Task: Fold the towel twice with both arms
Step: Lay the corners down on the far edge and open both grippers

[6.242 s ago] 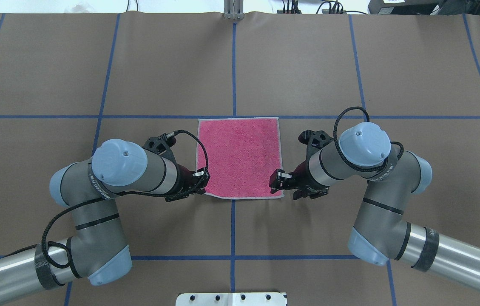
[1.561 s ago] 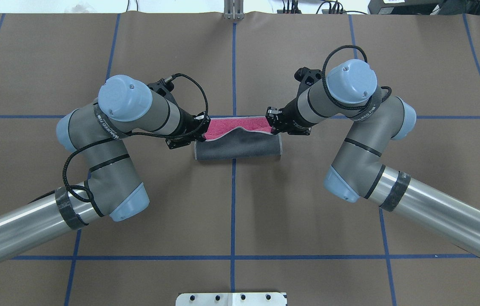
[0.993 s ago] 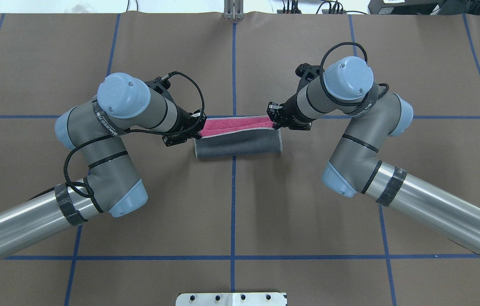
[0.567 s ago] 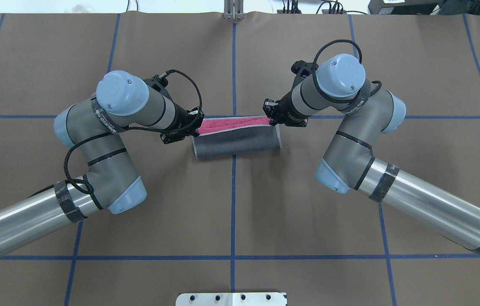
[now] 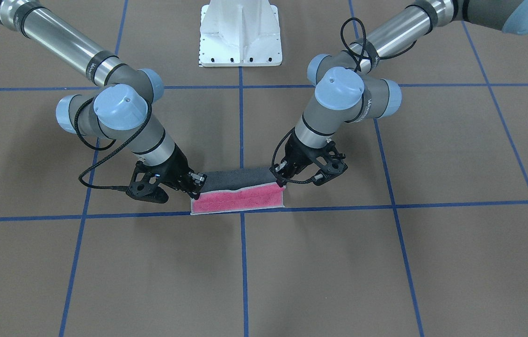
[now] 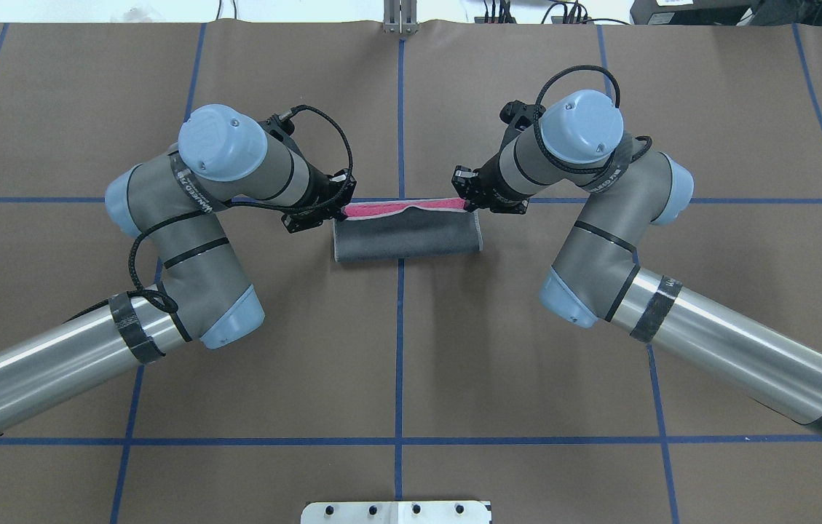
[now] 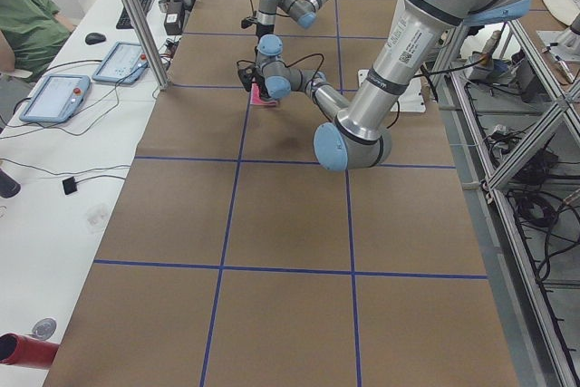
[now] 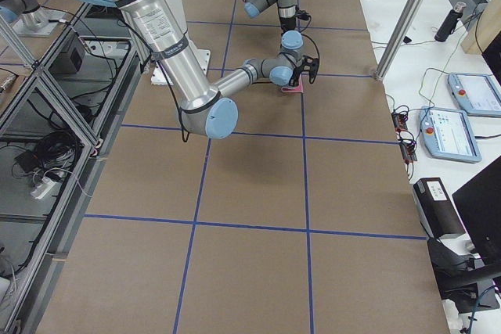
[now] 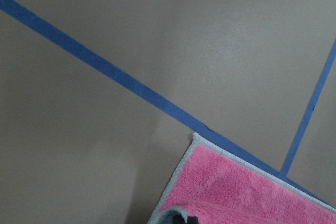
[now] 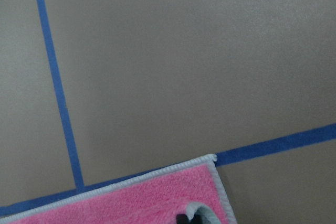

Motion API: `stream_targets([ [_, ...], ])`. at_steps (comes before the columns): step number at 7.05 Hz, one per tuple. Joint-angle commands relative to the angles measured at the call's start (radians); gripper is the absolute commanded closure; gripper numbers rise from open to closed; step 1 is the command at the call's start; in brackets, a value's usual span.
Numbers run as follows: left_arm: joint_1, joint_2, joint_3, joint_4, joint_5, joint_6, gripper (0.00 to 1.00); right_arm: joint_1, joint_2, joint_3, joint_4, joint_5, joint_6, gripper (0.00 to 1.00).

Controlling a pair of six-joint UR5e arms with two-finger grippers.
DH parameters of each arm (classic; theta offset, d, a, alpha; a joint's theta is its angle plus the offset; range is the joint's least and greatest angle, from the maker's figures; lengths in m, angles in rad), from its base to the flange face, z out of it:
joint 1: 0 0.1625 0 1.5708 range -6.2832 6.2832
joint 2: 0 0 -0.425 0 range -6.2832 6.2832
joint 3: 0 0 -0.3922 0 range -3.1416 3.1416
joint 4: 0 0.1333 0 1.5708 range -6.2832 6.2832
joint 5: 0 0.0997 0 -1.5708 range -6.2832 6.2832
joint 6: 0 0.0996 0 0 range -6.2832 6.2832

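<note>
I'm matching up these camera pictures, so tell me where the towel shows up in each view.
Front-facing: towel low centre, pink strip towards the camera.
Overhead: upper centre, mostly grey.
Exterior left: tiny, far, upper centre-left.
Exterior right: tiny, far, upper centre-right.
Left wrist: bottom right corner.
Right wrist: bottom left.
Shared landmark: the blue tape line along its pink edge.

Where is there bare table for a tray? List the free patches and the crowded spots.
Free: the middle squares between towel and pedestal; also the far row beyond the towel. Crowded: the towel's two ends, where left hand and right hand grip its corners.
</note>
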Motion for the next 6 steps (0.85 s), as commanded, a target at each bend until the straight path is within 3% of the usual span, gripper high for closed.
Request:
stream_targets([
  [1,-0.001,-0.022,0.038,-0.009,0.0,0.0,1.0,0.001,-0.001,-0.005,0.001,0.0,0.0,1.0],
  [4,-0.004,-0.022,0.038,-0.009,0.0,0.0,1.0,-0.001,-0.001,-0.007,0.001,0.0,-0.005,1.0],
  [5,-0.004,-0.022,0.038,-0.011,0.0,-0.002,0.28,0.001,0.001,-0.007,0.0,-0.003,0.0,0.24],
  [6,-0.004,-0.023,0.032,-0.011,0.0,-0.008,0.0,0.002,0.002,-0.008,0.0,-0.008,0.001,0.01],
])
